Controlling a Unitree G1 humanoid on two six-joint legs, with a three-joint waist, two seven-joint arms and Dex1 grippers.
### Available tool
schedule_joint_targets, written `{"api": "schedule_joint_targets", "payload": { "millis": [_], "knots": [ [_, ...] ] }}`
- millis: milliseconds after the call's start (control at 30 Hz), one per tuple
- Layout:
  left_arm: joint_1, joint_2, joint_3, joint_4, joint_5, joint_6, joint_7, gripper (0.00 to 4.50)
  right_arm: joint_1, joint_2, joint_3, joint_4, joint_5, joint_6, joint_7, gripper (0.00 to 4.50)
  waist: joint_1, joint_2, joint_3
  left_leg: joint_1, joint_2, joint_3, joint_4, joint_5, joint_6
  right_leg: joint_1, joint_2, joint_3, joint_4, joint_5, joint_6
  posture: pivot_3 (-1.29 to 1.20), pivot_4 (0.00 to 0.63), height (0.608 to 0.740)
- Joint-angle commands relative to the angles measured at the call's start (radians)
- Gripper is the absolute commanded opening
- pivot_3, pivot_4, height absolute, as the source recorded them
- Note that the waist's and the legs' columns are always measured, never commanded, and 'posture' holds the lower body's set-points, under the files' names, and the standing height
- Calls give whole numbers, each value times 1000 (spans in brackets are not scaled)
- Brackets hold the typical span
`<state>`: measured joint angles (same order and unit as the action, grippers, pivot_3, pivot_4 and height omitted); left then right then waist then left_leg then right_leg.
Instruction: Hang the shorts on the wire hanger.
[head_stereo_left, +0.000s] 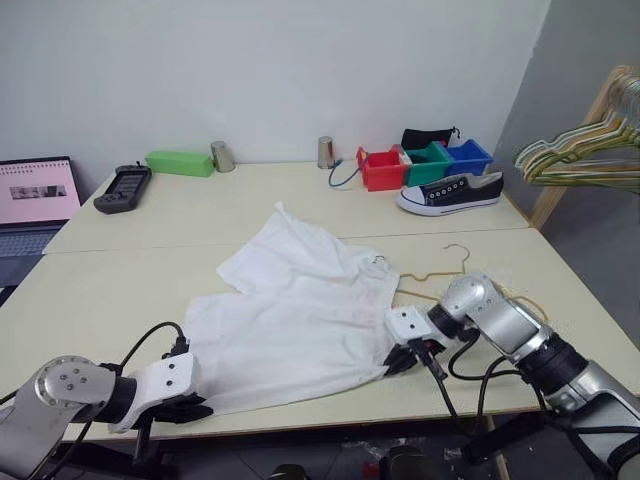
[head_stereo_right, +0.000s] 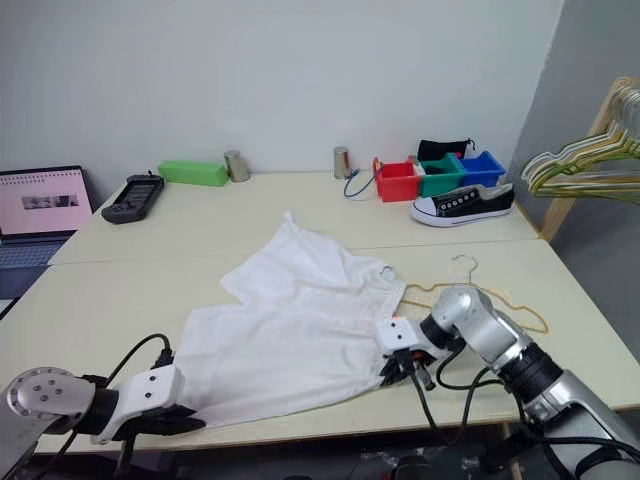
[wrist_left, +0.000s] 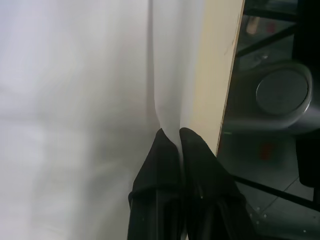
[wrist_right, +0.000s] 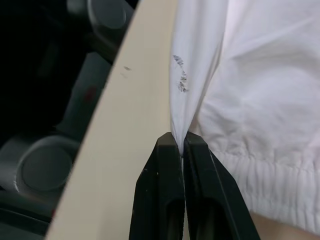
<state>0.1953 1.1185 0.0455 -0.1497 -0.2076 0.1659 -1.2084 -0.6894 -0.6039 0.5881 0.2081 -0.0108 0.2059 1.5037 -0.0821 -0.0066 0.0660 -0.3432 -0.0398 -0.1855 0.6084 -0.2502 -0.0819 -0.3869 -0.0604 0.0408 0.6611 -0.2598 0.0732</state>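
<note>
Shorts (head_stereo_left: 300, 320): pinched at near corners by left gripper (head_stereo_left: 185, 408) and right gripper (head_stereo_left: 408, 358), both clamped on cloth. Risk: thin fold slips free when lifted toward wire hanger (head_stereo_left: 440, 270).

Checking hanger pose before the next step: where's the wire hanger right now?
The hanger lies flat on the table, on the robot's right, beside the shorts, just beyond the right claw; its hook points toward the shoe.

The cream table (head_stereo_left: 120, 290) carries the shorts (head_stereo_left: 300, 310), wire hanger (head_stereo_right: 470, 290) and a sneaker (head_stereo_left: 450, 192).
</note>
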Motion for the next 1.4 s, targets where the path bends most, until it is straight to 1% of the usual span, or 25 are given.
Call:
{"api": "schedule_joint_targets", "payload": {
  "millis": [33,67,100,167,200,233,267,333,367,433,533,600,633,667,733,767,833,900,1000,1033,1100,1200,1233,1300,1400],
  "knots": [
    [-556,-77,-4,411,181,-87,291,20,-374,135,-135,459,-62,-151,-272,0,5,-1,7,-1,0,0,1,1,1,-1,1,-2,4,2,-3,-22,0,740],
    [-746,-105,-28,569,248,-132,408,20,-481,174,-160,603,-91,-204,-441,0,7,-2,7,-1,1,-2,1,2,3,-1,3,-3,3,3,-3,-23,0,740],
    [-913,-125,-54,713,312,-177,520,20,-572,203,-180,723,-118,-252,-596,0,9,-3,8,-2,4,-4,1,4,3,-2,6,-4,3,7,-8,-24,0,740],
    [-1233,-155,-98,974,415,-253,743,20,-735,237,-219,901,-166,-344,-940,0,7,-9,5,-5,7,-11,-1,10,-8,-6,10,-9,3,11,-14,-25,0,740],
    [-1364,-166,-120,1072,463,-295,865,20,-802,244,-251,957,-169,-377,-1093,0,1,-13,1,-9,8,-12,-1,15,-17,-11,11,-9,4,15,-20,-27,0,740],
    [-1462,-174,-141,1146,502,-332,963,20,-850,248,-279,994,-169,-405,-1209,0,1,-13,1,-13,8,-10,-2,15,-29,-18,10,-6,4,15,-21,-33,0,740],
    [-1530,-183,-158,1199,524,-368,1017,20,-883,249,-296,1018,-172,-435,-1292,0,-1,-15,0,-15,7,-9,-2,14,-31,-21,9,-6,3,15,-21,-37,0,740],
    [-1610,-215,-177,1263,534,-442,1044,20,-904,256,-302,1035,-191,-507,-1351,0,-8,-15,-2,-20,1,-3,-2,11,-28,-28,3,1,2,15,-21,-48,0,740],
    [-1627,-229,-189,1282,540,-470,1035,20,-898,263,-298,1037,-202,-541,-1351,0,-12,-14,-5,-20,-1,3,-1,7,-22,-29,-1,3,2,15,-20,-51,0,740],
    [-1622,-249,-194,1300,531,-494,971,20,-859,278,-291,1033,-210,-595,-1284,0,-26,-12,-6,-20,-3,10,0,3,-14,-29,-5,4,0,12,-15,-62,0,740],
    [-1474,-261,-205,1254,462,-473,631,20,-743,295,-287,1005,-191,-636,-1092,0,-56,-12,-7,-22,-4,17,1,0,-10,-31,-9,5,0,11,-13,-75,0,740],
    [-1315,-233,-218,1124,400,-444,392,20,-676,298,-291,983,-180,-646,-1001,0,-69,-12,-7,-21,-4,20,2,0,-9,-30,-9,5,1,10,-13,-78,0,740],
    [-1238,-214,-216,1042,368,-417,310,20,-647,298,-290,974,-179,-640,-963,0,-84,-12,-6,-21,-3,21,2,0,-9,-30,-9,5,1,10,-13,-80,0,740],
    [-1137,-186,-211,922,322,-339,213,20,-608,298,-286,957,-175,-633,-905,0,-97,-12,-6,-22,-3,22,4,0,-9,-31,-9,5,3,10,-13,-77,0,740],
    [-880,-89,-193,617,200,-190,18,20,-520,297,-273,914,-170,-617,-782,0,-129,-12,-6,-25,-2,22,4,0,-9,-35,-9,5,4,10,-13,-77,0,740],
    [-775,-47,-176,492,149,-129,-48,20,-483,293,-264,890,-172,-617,-731,0,-146,-12,-6,-25,-1,22,4,0,-9,-36,-9,6,5,10,-13,-75,0,740],
    [-633,17,-133,317,80,-31,-108,20,-432,291,-269,843,-166,-589,-676,0,-172,-13,-6,-22,1,21,5,0,-9,-35,-6,7,6,10,-13,-64,0,740],
    [-522,68,-88,199,37,46,-121,20,-380,285,-261,789,-173,-572,-625,0,-170,-13,-6,-20,3,21,6,-2,-5,-35,-4,7,12,10,-13,-56,0,740],
    [-454,94,-51,143,39,83,-92,20,-325,284,-255,716,-175,-537,-563,0,-155,-12,-5,-19,3,21,5,-3,-3,-35,-4,5,16,9,-11,-45,0,740],
    [-443,98,-40,134,42,91,-83,20,-308,280,-252,684,-172,-520,-534,0,-145,-11,-5,-15,3,20,5,-2,-2,-32,-4,5,18,8,-11,-45,0,740],
    [-415,105,-13,99,29,112,-83,20,-276,266,-244,612,-157,-486,-454,0,-127,-11,-3,-1,4,19,4,-2,-1,-17,-2,4,16,5,-6,-41,0,740],
    [-268,137,96,-87,-95,178,-183,20,-209,200,-219,426,-102,-398,-251,0,-90,-10,-2,14,14,19,4,-3,-1,0,7,2,15,3,-9,-33,1,740],
    [-212,145,135,-155,-135,207,-213,20,-184,172,-211,358,-78,-367,-182,0,-81,-10,-2,15,16,19,4,-4,1,1,8,1,15,1,-12,-30,1,740],
    [-96,150,200,-282,-182,255,-249,20,-132,106,-195,218,-27,-282,-55,0,-61,-10,-1,14,16,20,4,-4,1,0,8,1,15,1,-13,-30,1,740],
    [17,142,261,-390,-227,297,-280,20,-67,11,-166,55,32,-188,81,0,-47,-9,-1,13,16,21,4,-4,1,0,8,2,14,0,-13,-28,3,740]
  ]
}}
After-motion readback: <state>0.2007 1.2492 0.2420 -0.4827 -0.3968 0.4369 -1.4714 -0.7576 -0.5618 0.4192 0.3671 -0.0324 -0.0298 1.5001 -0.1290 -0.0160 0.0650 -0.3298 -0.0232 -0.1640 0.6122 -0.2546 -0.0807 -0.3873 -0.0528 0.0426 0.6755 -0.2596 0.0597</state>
